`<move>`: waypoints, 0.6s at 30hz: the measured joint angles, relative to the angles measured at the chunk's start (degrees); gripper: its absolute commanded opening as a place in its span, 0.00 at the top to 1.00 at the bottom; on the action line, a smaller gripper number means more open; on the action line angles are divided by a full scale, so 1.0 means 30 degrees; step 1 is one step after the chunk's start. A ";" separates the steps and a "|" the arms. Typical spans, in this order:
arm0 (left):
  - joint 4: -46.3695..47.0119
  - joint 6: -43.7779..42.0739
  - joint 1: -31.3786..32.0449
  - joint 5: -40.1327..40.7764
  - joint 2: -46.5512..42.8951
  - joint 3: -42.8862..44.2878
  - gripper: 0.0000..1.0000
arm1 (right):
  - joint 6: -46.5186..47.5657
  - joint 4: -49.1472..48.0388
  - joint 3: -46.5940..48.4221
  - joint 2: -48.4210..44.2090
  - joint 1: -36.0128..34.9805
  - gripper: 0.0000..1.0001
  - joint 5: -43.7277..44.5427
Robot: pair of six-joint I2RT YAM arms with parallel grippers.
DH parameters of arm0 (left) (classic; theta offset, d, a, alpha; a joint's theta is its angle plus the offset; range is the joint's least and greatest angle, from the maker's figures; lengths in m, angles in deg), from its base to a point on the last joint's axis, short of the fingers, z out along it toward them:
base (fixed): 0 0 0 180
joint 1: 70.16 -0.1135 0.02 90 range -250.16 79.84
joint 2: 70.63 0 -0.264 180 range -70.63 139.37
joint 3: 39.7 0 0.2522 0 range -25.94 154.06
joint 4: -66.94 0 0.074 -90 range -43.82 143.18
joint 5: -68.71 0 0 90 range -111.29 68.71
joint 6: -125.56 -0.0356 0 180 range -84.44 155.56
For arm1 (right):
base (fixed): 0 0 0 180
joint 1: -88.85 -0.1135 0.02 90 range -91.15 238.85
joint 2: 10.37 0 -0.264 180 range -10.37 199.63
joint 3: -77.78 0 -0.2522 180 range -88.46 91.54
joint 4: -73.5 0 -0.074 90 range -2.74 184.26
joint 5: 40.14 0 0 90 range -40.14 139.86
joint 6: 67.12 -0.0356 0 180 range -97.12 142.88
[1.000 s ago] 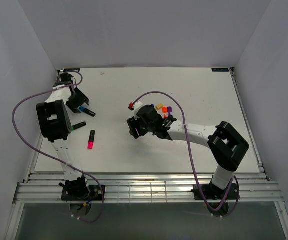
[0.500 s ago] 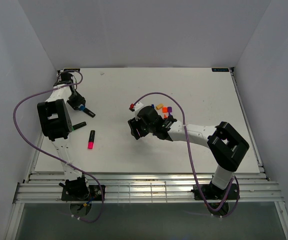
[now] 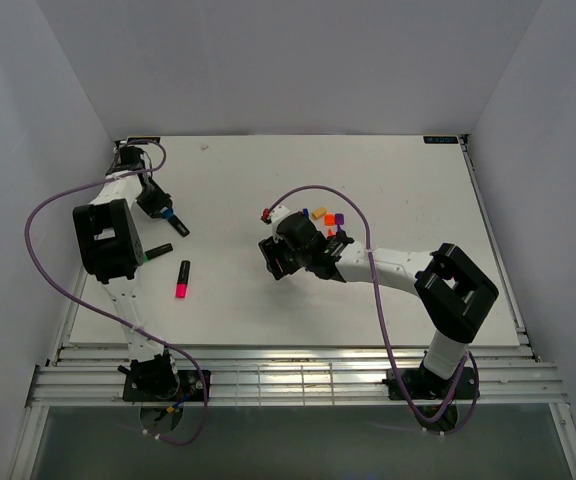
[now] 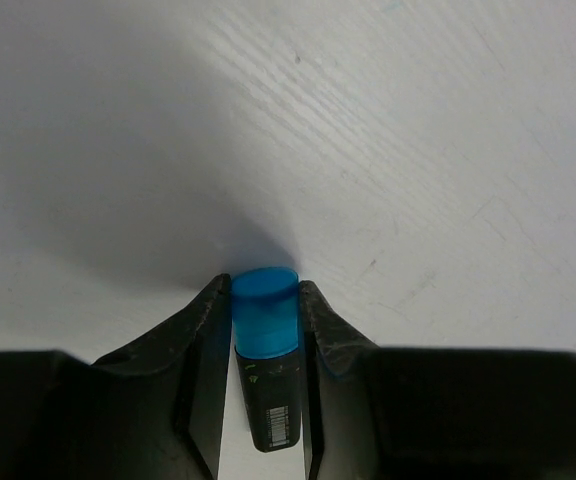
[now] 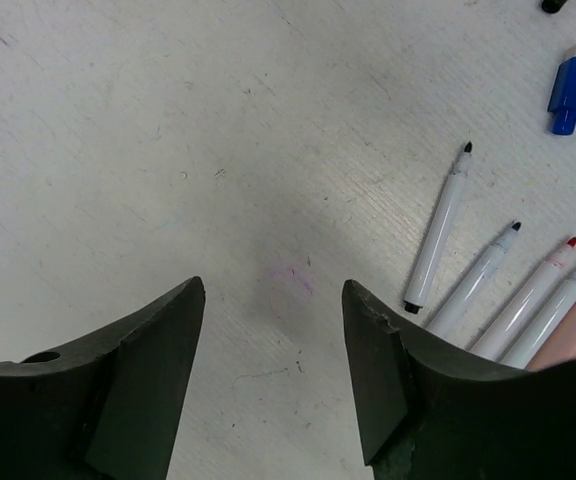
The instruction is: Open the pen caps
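My left gripper is shut on a short black marker, its fingers pressing both sides of the blue pen cap. In the top view this gripper sits at the table's far left, and the marker's barrel sticks out to its right. My right gripper hangs open over bare table with nothing between its fingers; in the top view it is near the table's middle. Loose orange, red-orange and purple caps lie just behind it. A blue cap lies off to its right.
A green-capped marker and a pink-capped marker lie in front of the left gripper. Several uncapped white pens lie in a row right of the right gripper. A small red part of the arm sits by the right wrist. The side wall stands close on the left.
The left jaws have closed in from wide open until they touch the blue cap, and that gripper has shifted slightly back. The right gripper has hardly moved and stays open.
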 measured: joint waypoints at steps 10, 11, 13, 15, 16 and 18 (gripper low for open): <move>0.2084 0.0102 0.1996 -0.3628 -0.4787 -0.3825 1.00 | -0.0539 0.0918 0.0801 -0.0036 0.0000 0.21 -0.1122; 0.2441 0.0102 0.2543 -0.4007 -0.5581 -0.4073 1.00 | -0.0641 0.0918 0.1035 -0.0051 0.0015 0.20 -0.1406; 0.3483 0.0248 0.3657 -0.4911 -0.7271 -0.4765 1.00 | -0.0882 0.0918 0.1508 -0.0109 0.0146 0.19 -0.2164; 0.4495 0.0415 0.4575 -0.5938 -0.8714 -0.5610 1.00 | -0.1100 0.0911 0.1982 -0.0131 0.0284 0.18 -0.2907; 0.4983 0.0546 0.5078 -0.6608 -0.9479 -0.6149 1.00 | -0.1253 0.0903 0.2215 -0.0131 0.0401 0.18 -0.3293; 0.5770 0.0758 0.5668 -0.7592 -1.0491 -0.7031 1.00 | -0.1472 0.0852 0.2565 -0.0146 0.0714 0.18 -0.3825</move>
